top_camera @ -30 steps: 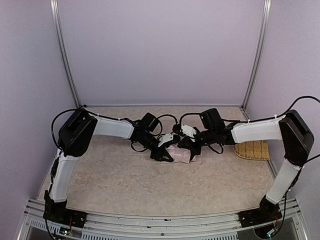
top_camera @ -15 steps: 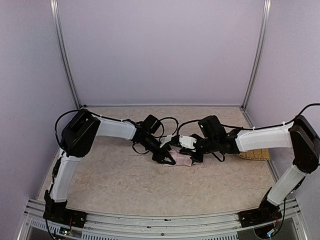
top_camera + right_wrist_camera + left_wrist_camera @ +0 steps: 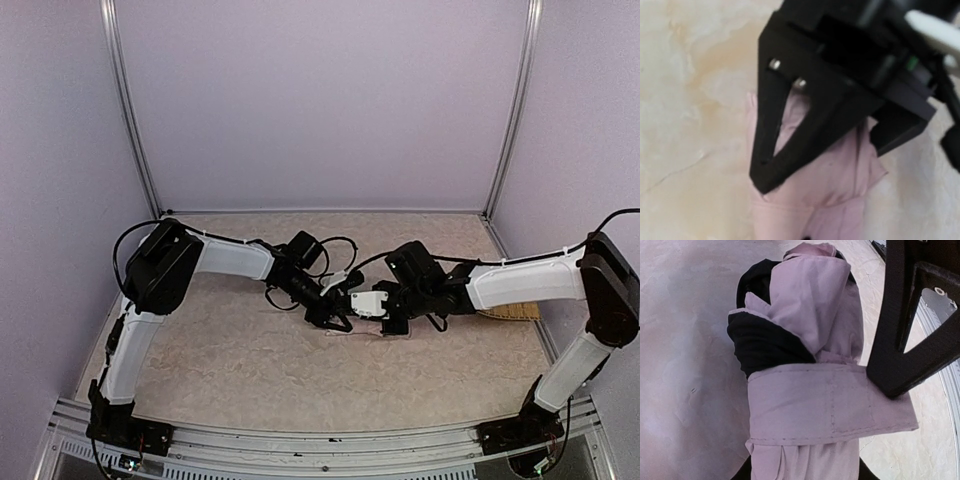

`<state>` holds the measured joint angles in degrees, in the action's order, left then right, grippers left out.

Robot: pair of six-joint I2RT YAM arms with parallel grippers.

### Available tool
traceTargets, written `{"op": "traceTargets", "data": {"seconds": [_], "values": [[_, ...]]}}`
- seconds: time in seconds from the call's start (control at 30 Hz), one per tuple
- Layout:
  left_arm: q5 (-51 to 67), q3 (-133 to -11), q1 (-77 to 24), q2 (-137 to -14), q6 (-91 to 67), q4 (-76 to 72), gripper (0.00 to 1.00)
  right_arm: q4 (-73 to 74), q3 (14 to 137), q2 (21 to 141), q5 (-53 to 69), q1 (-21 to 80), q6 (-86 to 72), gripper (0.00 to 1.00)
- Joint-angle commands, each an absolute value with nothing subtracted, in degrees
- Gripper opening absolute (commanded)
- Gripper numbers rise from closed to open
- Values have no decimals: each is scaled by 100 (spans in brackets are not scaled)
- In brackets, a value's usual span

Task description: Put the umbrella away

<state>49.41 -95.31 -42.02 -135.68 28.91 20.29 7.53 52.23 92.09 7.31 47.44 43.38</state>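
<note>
Table (image 3: 230,370): umbrella (image 3: 810,315) folded, strap (image 3: 815,405) wrapped round its middle, lying at mid-surface. Left gripper (image 3: 338,320) at the umbrella's left end, jaws seemingly clamped on it; right gripper (image 3: 385,322) at its right end, one finger (image 3: 900,355) touching the strap's tip, grip not discernible. Woven mat (image 3: 512,311) well right of the umbrella.

Top view even, soft light, sharp. Right wrist pic blurry; left wrist sharp w/ faint shadows.

High rear overview — wrist close-ups on umbrella (image 3: 805,390)
</note>
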Motion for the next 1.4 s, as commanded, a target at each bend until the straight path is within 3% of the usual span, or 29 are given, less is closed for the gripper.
{"op": "traceTargets", "data": {"seconds": [0.0, 0.33, 0.63, 0.73, 1.0, 1.23, 1.27, 1.37], "values": [[3620, -9255, -3761, -14135, 2482, 2515, 0, 1544, 4906, 9327, 910, 5150, 4456, 0], [3769, -9261, -3720, -14098, 2555, 2555, 0, 1833, 4910, 10308, -170, 5544, 4573, 0], [3785, -9354, -3718, -14193, 2847, 2918, 0, 1702, 4696, 10490, -901, 5542, 4437, 0], [3824, -9386, -3734, -14206, 3039, 3122, 0, 1547, 4706, 10282, -985, 5544, 4307, 1], [3775, -9437, -3747, -14242, 3084, 3202, 0, 1424, 4466, 9603, -928, 5851, 4266, 19], [3775, -9497, -3795, -14211, 3214, 3252, 0, 726, 4394, 8483, -420, 5808, 3674, 18], [3760, -9493, -3797, -14189, 3233, 3241, 3, 533, 4376, 8280, -258, 5724, 3531, 21], [3666, -9395, -3837, -13997, 3298, 3080, 25, -130, 4259, 7702, 32, 5324, 2930, 31]]}}
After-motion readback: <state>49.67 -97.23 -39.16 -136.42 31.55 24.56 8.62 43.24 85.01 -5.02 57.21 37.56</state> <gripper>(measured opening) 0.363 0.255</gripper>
